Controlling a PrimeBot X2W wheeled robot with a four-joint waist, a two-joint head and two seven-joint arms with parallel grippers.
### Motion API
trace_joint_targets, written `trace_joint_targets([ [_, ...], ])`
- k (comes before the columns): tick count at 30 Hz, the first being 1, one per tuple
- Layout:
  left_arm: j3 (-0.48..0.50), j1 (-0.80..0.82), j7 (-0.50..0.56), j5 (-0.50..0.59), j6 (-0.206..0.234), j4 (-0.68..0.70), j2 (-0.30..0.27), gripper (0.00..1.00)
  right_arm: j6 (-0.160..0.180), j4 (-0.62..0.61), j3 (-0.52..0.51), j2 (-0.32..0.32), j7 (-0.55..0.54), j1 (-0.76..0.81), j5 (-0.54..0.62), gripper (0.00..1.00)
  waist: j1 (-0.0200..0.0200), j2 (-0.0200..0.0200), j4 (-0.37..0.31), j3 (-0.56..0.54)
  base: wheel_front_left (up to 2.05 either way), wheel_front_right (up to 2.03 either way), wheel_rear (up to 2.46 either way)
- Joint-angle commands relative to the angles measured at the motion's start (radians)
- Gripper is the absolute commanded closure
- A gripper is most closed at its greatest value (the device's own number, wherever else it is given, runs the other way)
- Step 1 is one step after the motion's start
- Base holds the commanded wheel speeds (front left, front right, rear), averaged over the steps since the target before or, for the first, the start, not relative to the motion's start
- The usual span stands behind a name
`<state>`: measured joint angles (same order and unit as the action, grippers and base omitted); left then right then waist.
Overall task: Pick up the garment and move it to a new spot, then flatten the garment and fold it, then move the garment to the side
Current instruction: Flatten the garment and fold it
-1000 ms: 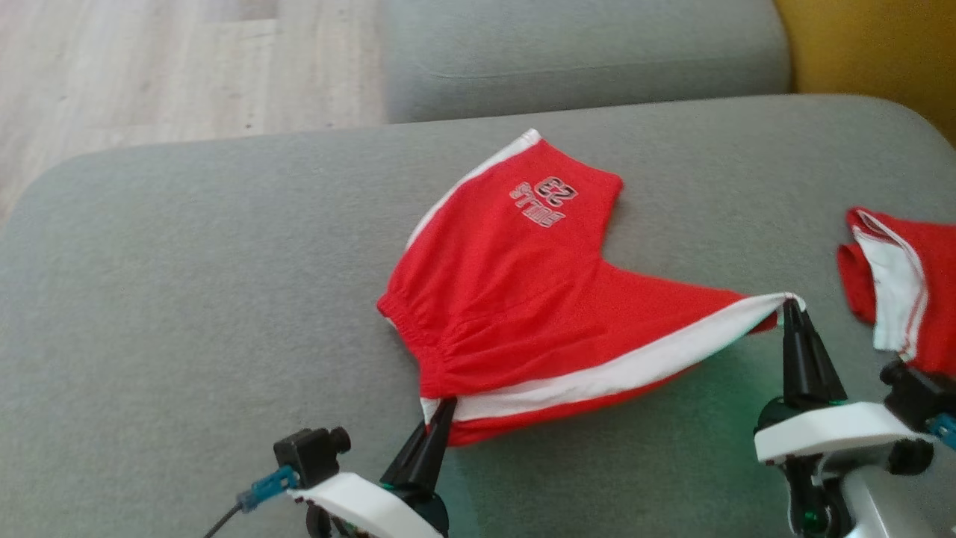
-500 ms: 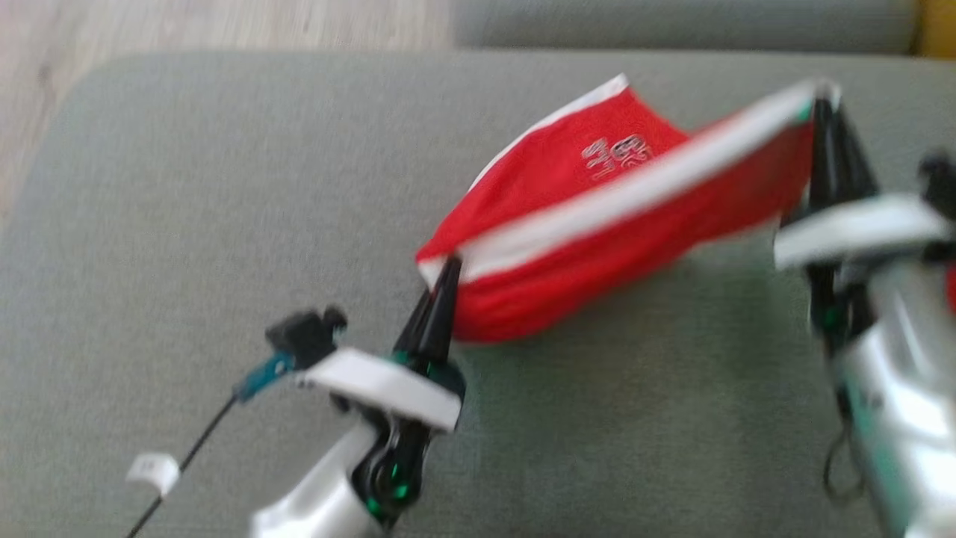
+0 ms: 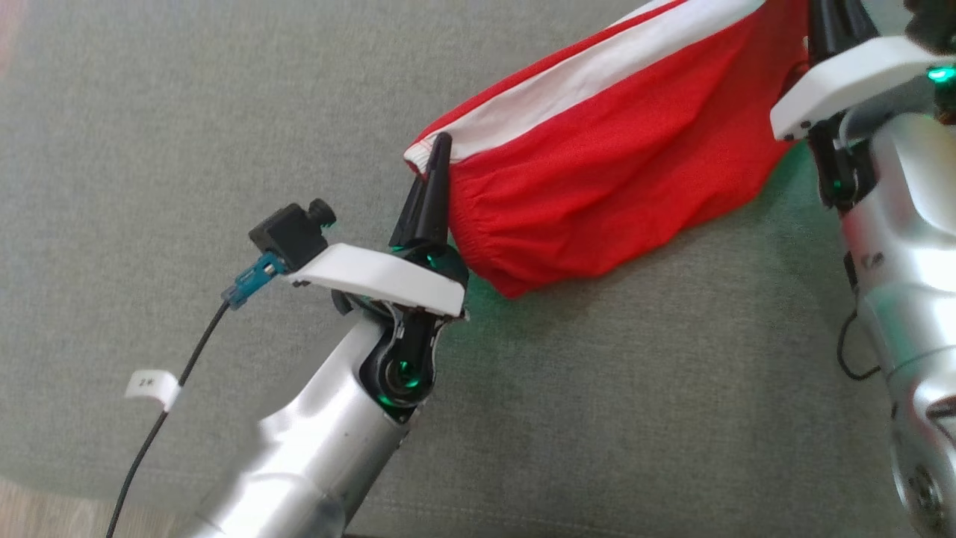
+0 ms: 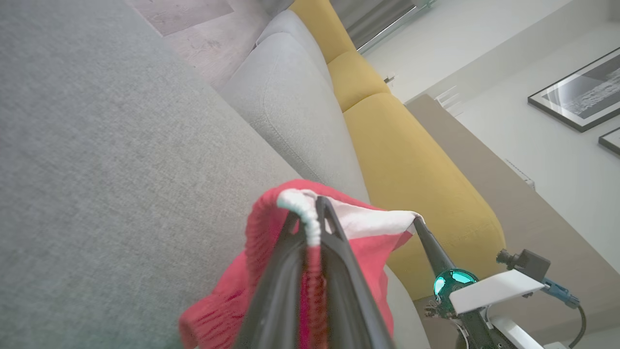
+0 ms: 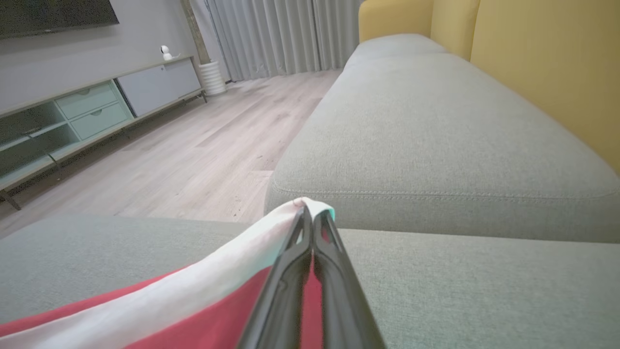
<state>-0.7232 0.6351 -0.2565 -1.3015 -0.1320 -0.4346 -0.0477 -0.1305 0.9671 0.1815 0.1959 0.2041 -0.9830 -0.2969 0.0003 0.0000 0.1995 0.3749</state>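
The garment (image 3: 612,172) is a pair of red shorts with a white side stripe. It hangs stretched between my two grippers above the grey sofa cushion (image 3: 187,112). My left gripper (image 3: 439,143) is shut on the elastic waistband corner, which shows bunched between the tips in the left wrist view (image 4: 314,203). At the head view's top right, my right gripper (image 3: 825,19) is shut on the other end of the white stripe, its tips cut by the frame edge. The right wrist view shows that gripper (image 5: 310,206) pinching the white hem, with red cloth (image 5: 193,310) below.
A second grey cushion (image 5: 436,126) lies beyond the one below me. The yellow backrest (image 4: 411,160) runs along the sofa's far side. Wooden floor (image 5: 193,145) and a low cabinet (image 5: 72,106) lie past the sofa's edge. A tagged black cable (image 3: 149,385) trails from my left wrist.
Both grippers have moved the garment across the cushion, and it now hangs folded along its white stripe. The head camera has tilted down and closer, so the whole picture has shifted.
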Motion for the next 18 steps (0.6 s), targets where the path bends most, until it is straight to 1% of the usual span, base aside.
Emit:
trace_joint_targets([
  [1,0.018,0.037,-0.005,0.000,0.001,0.024,-0.004,1.00,0.000,-0.014,0.013,-0.024,0.013,-0.038,0.009,1.00,-0.0003,0.0000,0.013,0.025,0.00,0.00,0.00],
  [4,0.002,0.049,-0.005,-0.019,0.001,0.030,-0.003,1.00,0.000,0.034,0.012,-0.032,0.030,-0.078,0.032,1.00,-0.0003,0.0000,0.019,0.045,0.00,0.00,0.00],
  [5,0.004,0.051,-0.005,-0.019,0.001,0.027,-0.003,0.91,0.000,0.048,0.010,-0.032,0.035,-0.090,0.041,1.00,-0.0003,0.0000,0.020,0.050,0.00,0.00,0.00],
  [6,0.005,0.053,-0.005,-0.013,0.001,0.024,-0.003,0.63,0.000,0.060,0.006,-0.033,0.040,-0.101,0.048,0.51,-0.0003,0.0000,0.022,0.055,0.00,0.00,0.00],
  [7,0.007,0.055,-0.005,-0.004,0.001,0.019,-0.003,0.11,0.000,0.070,0.003,-0.035,0.045,-0.110,0.056,0.00,-0.0003,0.0000,0.023,0.058,0.00,0.00,0.00],
  [8,0.013,0.054,-0.005,0.005,0.001,0.016,-0.003,0.00,0.000,0.076,0.002,-0.036,0.049,-0.117,0.065,0.00,-0.0003,0.0000,0.024,0.061,0.00,0.00,0.00],
  [13,0.035,0.026,-0.005,0.050,0.001,-0.012,-0.003,0.00,0.000,0.078,-0.014,-0.037,0.057,-0.116,0.100,0.00,-0.0003,0.0000,0.028,0.053,0.00,0.00,0.00],
  [18,0.046,-0.030,-0.005,0.113,0.001,-0.047,-0.003,0.00,0.000,0.089,-0.021,-0.020,0.057,-0.057,0.120,0.00,-0.0003,0.0000,0.034,0.030,0.00,0.00,0.00],
])
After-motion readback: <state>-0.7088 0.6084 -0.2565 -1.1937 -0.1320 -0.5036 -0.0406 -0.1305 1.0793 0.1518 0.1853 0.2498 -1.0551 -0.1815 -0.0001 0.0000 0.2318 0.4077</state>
